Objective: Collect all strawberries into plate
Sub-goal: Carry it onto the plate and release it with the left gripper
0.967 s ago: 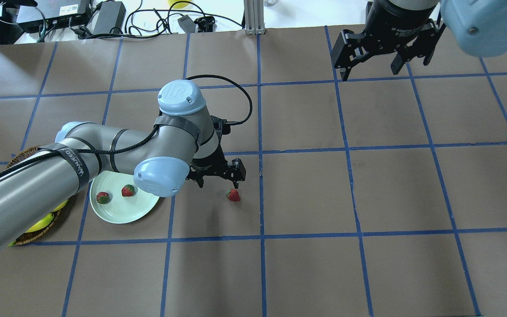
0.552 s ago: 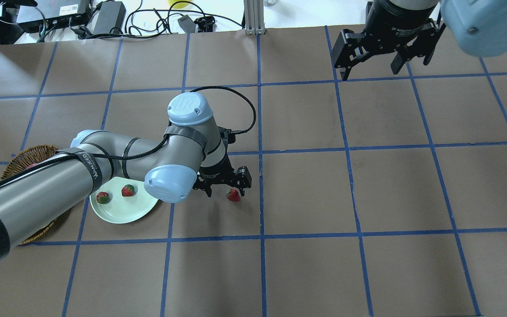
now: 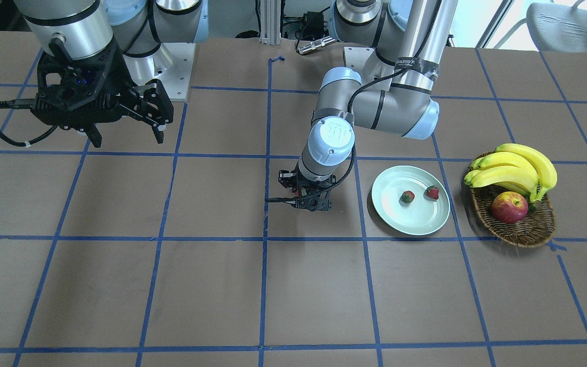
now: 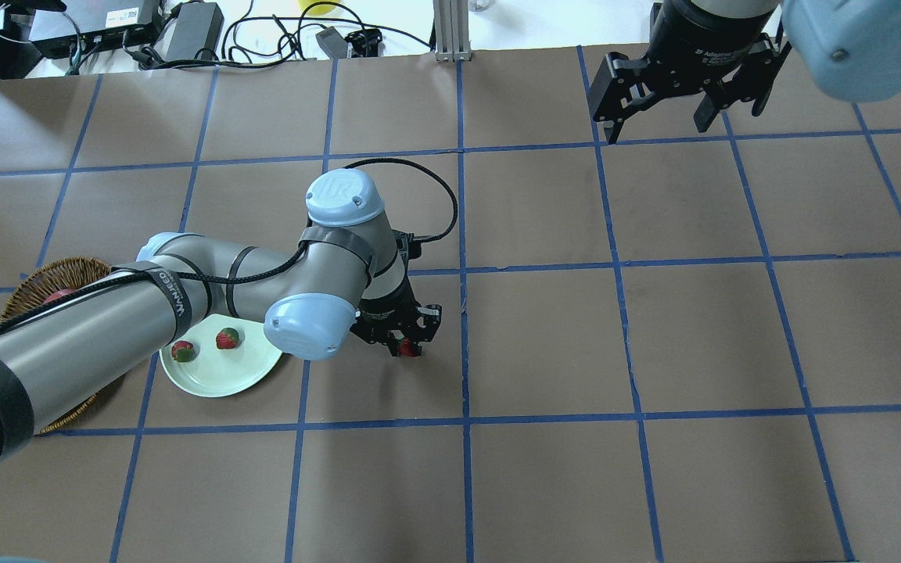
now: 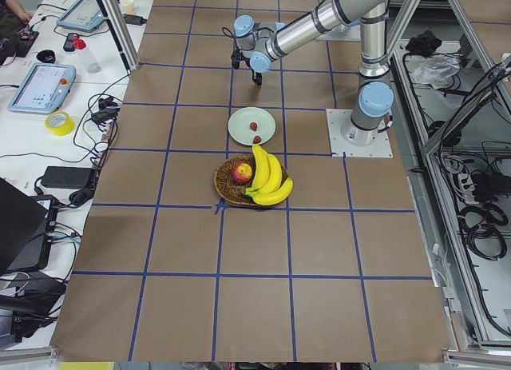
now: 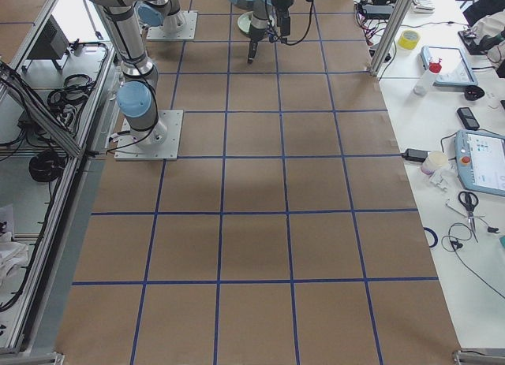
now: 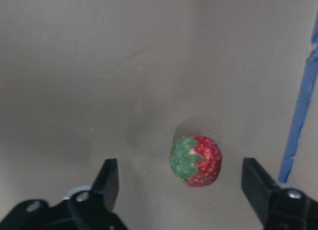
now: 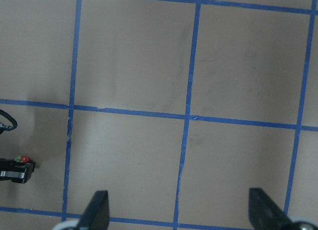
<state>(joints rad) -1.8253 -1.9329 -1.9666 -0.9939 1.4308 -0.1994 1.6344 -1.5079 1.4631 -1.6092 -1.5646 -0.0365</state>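
Only the left wrist view shows the third strawberry whole: it lies on the brown counter between the fingers of the left tool, green cap towards the picture's left, touching neither finger; from overhead just a red sliver shows under that tool, and in the front-facing view the tool's body all but hides it; the left tool is about half open and closing, gripping nothing; the right tool hangs wide and bare, well apart; two strawberries lie on the plate, just beside the left tool; overhead, the arm covers part of the plate's rim.
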